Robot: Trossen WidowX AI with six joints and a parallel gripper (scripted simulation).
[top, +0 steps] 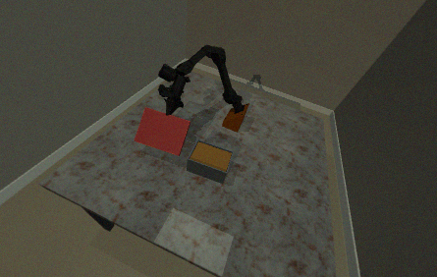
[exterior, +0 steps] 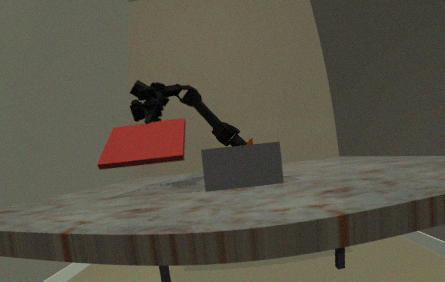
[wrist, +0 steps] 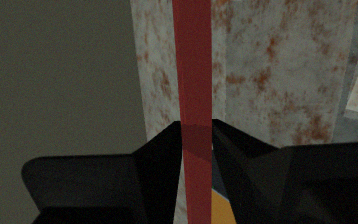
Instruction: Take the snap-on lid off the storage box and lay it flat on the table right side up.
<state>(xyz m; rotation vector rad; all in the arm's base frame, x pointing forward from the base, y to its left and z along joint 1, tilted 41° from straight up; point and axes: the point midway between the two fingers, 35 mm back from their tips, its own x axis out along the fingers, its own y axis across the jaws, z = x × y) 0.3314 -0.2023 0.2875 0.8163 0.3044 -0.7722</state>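
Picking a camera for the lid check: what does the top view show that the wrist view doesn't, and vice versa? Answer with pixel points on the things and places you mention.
Top only: the whole broad face of the red lid (top: 162, 132) (wrist: 195, 60), the gray box's (top: 207, 171) outer walls, and the orange base plate (top: 233, 122).

Wrist only: the claw's (top: 169, 113) (wrist: 197, 125) two fingers up close, one on each side of the lid's edge.

Both: the lid held in the claw, part of the box's yellow-orange inside (top: 211, 156) (wrist: 222, 207), and the mottled tabletop (top: 272, 196) (wrist: 280, 60).
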